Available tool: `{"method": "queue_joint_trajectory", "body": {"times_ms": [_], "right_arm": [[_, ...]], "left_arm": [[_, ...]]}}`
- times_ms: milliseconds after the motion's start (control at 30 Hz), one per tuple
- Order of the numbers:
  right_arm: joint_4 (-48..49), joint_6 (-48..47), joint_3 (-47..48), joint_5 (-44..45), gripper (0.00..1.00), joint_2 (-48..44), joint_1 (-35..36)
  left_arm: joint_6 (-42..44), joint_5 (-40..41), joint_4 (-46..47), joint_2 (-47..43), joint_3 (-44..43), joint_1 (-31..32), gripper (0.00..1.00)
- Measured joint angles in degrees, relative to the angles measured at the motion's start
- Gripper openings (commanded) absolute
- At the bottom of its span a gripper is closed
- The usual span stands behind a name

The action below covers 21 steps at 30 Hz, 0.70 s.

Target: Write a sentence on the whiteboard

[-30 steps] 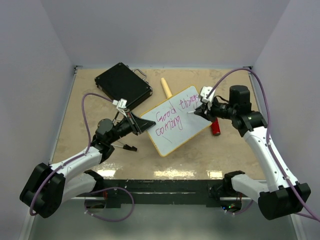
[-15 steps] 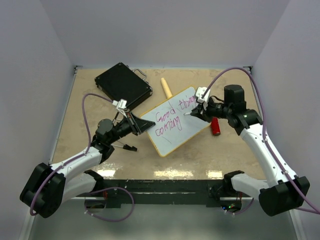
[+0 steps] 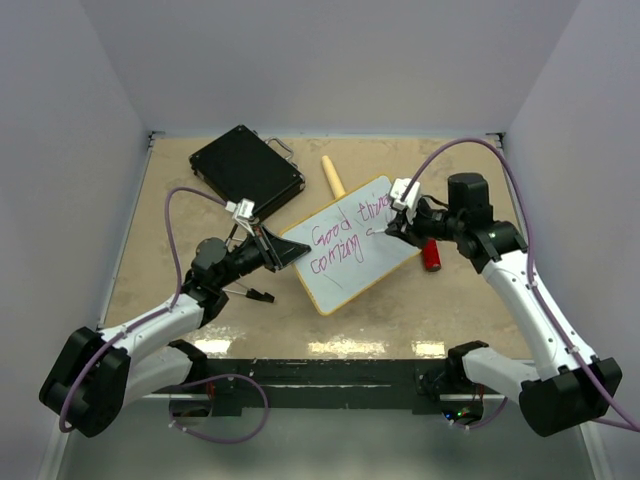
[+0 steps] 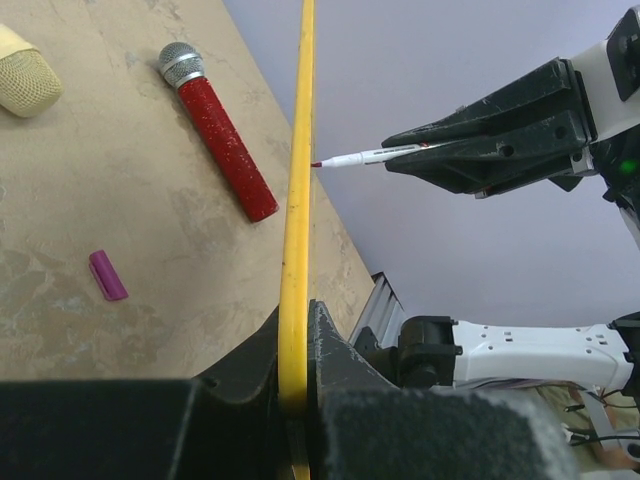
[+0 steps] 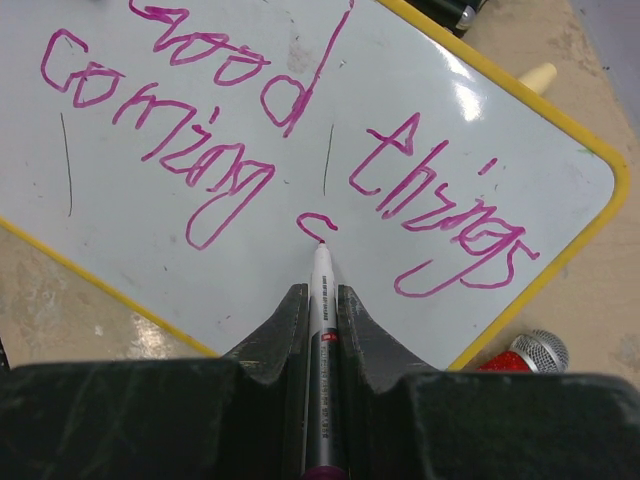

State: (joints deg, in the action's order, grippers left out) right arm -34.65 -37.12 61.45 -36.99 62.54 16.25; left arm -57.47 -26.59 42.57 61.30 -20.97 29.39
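Your whiteboard [image 3: 350, 243] sits in the middle of the top view, turned on a diagonal, its long side running from lower left to upper right. Your left pincer [image 3: 283, 250] is closed on the board's left edge. In the left wrist view its two fingers [image 4: 335, 350] pinch the thin yellow frame, which runs edge-on straight up the centre of that picture.

Your right pincer [image 3: 392, 226] is clamped on a marker [image 5: 321, 290], jaws tight on either side of the barrel, low in the centre of the right wrist view. The marker's tip touches the white surface at the end of a small magenta curl.

The sentence [image 5: 250, 150] reads "Good things" on the upper line and "coming" beneath it, in magenta, slanting down from left to right across the right wrist view. The curl at the tip stands between the end of "coming" and the start of "things".

On the counter [image 3: 400, 300], a black case [image 3: 247, 168] lies in the upper left of the top view, near the board's upper left corner. A red microphone [image 4: 220, 140] lies just beside the board's right edge, and a small purple cap [image 4: 108, 275] lies at the left of the left wrist view. A cream handle [image 3: 332, 174] pokes out above the board's top edge.
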Motion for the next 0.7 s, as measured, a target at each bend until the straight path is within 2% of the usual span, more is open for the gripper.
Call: {"method": "queue_joint_trajectory", "body": {"times_ms": [300, 700], "right_arm": [[-2.67, -1.53, -0.11, 1.27, 0.0, -0.81, 0.0], [-6.38, -3.5, 1.64, -4.79, 0.0, 2.89, 0.52]], "left_arm": [[0.07, -0.04, -0.33, -0.52, 0.0, -0.07, 0.0], [0.66, 0.17, -1.11, -0.5, 0.0, -0.17, 0.0]]}}
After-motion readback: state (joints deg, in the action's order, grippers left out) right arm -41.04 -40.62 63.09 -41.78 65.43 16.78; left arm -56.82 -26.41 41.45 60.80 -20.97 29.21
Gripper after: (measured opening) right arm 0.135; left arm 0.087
